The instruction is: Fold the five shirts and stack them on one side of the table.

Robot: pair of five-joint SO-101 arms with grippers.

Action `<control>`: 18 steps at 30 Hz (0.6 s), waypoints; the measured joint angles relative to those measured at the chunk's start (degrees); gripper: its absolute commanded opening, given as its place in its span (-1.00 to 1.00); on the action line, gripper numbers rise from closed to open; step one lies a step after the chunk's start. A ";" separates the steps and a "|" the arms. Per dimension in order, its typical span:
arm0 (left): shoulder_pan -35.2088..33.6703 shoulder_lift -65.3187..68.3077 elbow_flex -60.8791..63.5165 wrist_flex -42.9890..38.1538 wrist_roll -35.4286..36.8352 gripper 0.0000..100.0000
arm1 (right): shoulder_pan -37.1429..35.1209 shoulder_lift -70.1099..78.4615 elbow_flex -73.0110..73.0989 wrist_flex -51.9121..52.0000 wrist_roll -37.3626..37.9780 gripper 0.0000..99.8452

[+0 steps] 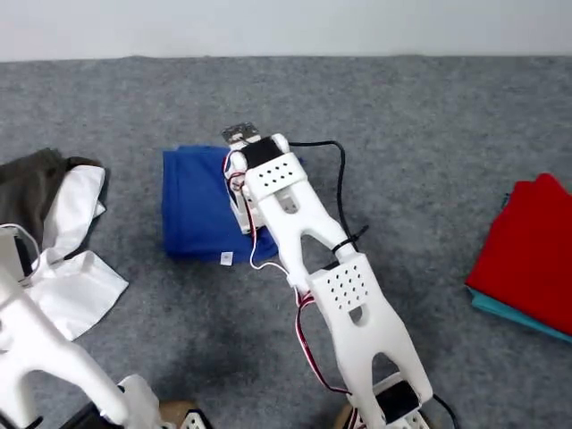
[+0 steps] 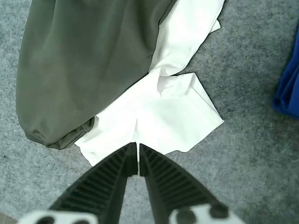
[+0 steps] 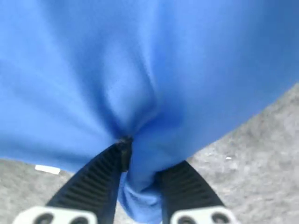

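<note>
1. blue shirt (image 1: 192,214) lies folded in a rectangle near the middle of the grey table (image 1: 420,116), beneath the right arm.
2. right gripper (image 3: 142,156) is down at the blue shirt's edge. its jaws are clamped on a bunched fold of the cloth. a lump of fabric bulges between the fingers and the rest spreads out beyond the tips.
3. left gripper (image 2: 138,156) hangs over the table's left side. its jaws are pressed together with nothing between them, and the tips sit over the near edge of a crumpled white shirt (image 2: 159,116).
4. olive shirt (image 2: 79,60) lies in a heap touching the white one.
5. red shirt (image 1: 527,246) rests on a teal shirt (image 1: 505,313) at the table's right edge, well apart from both grippers.
</note>
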 measured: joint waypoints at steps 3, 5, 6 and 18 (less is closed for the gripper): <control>0.00 0.00 0.00 0.00 0.00 -0.97 | 0.79 -1.05 0.88 0.00 3.52 -0.98; 0.00 0.00 0.00 0.00 0.00 -0.97 | 1.41 -3.34 4.31 0.00 5.63 -0.98; 0.00 0.00 0.00 0.00 0.00 -0.97 | 1.85 -5.01 7.12 0.00 7.03 -0.98; 0.00 0.00 0.00 0.00 0.00 -0.97 | 15.12 -32.35 41.76 0.00 32.18 -0.98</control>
